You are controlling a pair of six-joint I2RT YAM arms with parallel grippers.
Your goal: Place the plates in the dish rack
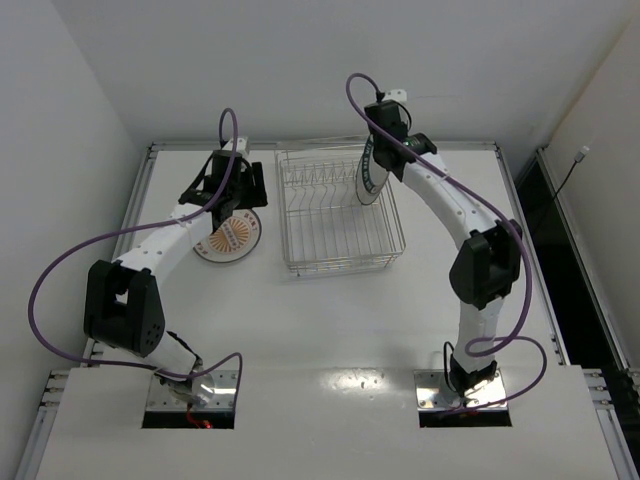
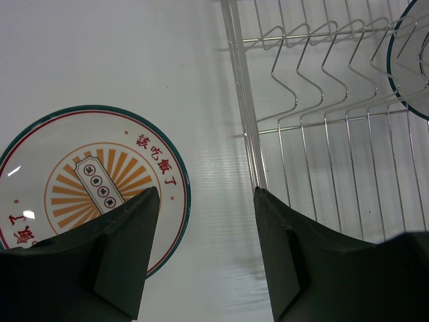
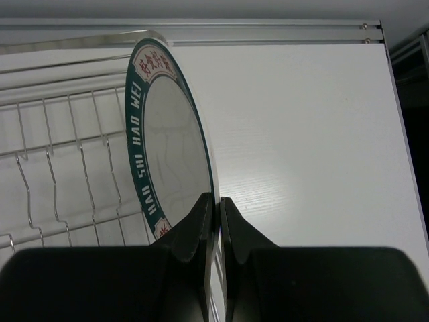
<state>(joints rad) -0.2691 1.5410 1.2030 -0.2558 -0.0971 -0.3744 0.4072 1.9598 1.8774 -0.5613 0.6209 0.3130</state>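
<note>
The dish rack (image 1: 340, 255) is a silver wire basket at the table's back middle. My right gripper (image 1: 384, 150) is shut on the rim of the teal-lettered plate (image 1: 372, 178) and holds it upright on edge over the rack's right end; the right wrist view shows the plate (image 3: 167, 134) clamped between the fingers (image 3: 201, 221). The orange sunburst plate (image 1: 230, 238) lies flat on the table left of the rack. My left gripper (image 1: 222, 197) is open just above that plate's (image 2: 87, 181) right edge, between it and the rack (image 2: 244, 114). The plain white plate is out of view.
The table's raised metal border (image 1: 320, 146) runs along the back. Walls stand close at left and behind. A dark gap (image 1: 570, 250) lies off the table's right side. The rack's upright tines (image 2: 315, 74) stand in a row near its far side.
</note>
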